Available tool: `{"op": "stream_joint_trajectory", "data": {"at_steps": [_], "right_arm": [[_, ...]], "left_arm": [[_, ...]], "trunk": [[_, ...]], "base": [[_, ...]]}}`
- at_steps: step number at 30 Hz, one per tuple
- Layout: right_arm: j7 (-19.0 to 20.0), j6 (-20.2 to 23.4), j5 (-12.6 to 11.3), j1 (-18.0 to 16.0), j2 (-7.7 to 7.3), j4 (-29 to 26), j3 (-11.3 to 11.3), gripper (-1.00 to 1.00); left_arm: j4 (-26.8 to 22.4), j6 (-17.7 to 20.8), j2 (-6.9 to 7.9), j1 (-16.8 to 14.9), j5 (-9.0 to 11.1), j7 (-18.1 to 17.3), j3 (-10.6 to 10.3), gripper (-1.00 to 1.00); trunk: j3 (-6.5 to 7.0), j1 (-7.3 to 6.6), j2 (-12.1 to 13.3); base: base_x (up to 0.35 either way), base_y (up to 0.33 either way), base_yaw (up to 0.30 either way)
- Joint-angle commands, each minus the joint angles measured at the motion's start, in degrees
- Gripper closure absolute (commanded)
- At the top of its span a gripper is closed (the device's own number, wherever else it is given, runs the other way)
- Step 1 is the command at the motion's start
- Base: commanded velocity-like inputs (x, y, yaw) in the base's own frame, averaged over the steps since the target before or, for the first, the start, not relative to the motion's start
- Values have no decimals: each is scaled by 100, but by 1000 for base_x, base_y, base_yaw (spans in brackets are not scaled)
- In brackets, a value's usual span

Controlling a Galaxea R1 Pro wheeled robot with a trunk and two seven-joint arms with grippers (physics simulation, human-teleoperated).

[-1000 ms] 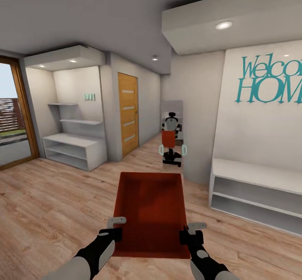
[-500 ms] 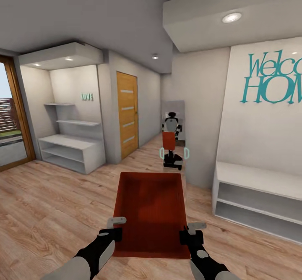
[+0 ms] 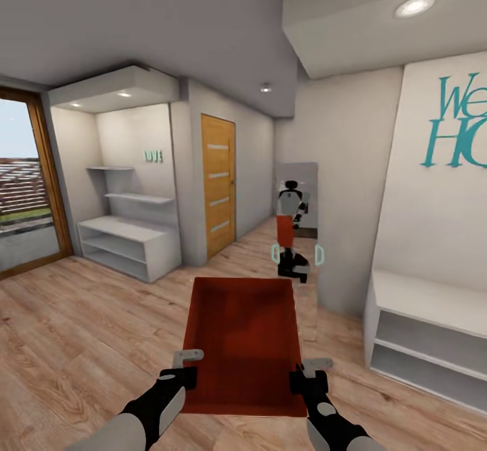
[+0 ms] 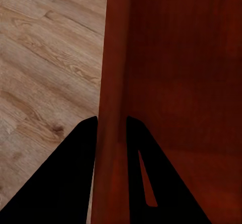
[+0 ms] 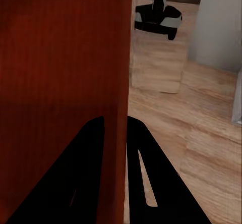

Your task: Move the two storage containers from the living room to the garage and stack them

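I carry one red-orange storage container [image 3: 243, 343] tipped up steeply in front of me, above light wood plank flooring. My left gripper [image 3: 187, 367] is shut on its left wall near the close end, and my right gripper [image 3: 306, 374] is shut on its right wall. In the left wrist view the black fingers [image 4: 75, 173] straddle the container's wall [image 4: 113, 108]. The right wrist view shows black fingers [image 5: 146, 168] pinching the other wall [image 5: 122, 82]. The inside of the container is empty.
A tall mirror [image 3: 296, 234] ahead reflects me with the container. A wood-panelled door [image 3: 219, 184] stands left of it, with white shelving [image 3: 128, 238] and a glass door [image 3: 27, 187] further left. A white bench unit [image 3: 426, 329] lines the right wall under teal lettering [image 3: 460, 126].
The whole view has shifted: the camera turned left and moved forward, so the mirror, door and bench slid right. The container and both grippers keep the same hold.
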Motion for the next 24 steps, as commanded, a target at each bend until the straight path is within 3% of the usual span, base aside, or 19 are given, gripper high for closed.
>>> {"op": "stream_joint_trajectory", "data": {"at_steps": [1,24], "right_arm": [[-20,-21,30,-4,0,6,-192,100],[-19,-21,29,-4,0,6,-192,100]], "left_arm": [[-27,40,41,-4,-96,78,75,100],[-34,40,41,-6,-94,78,73,100]], "trunk": [[-9,4,-7],[-9,4,-7]], "base": [[322,0,270],[321,0,271]]}}
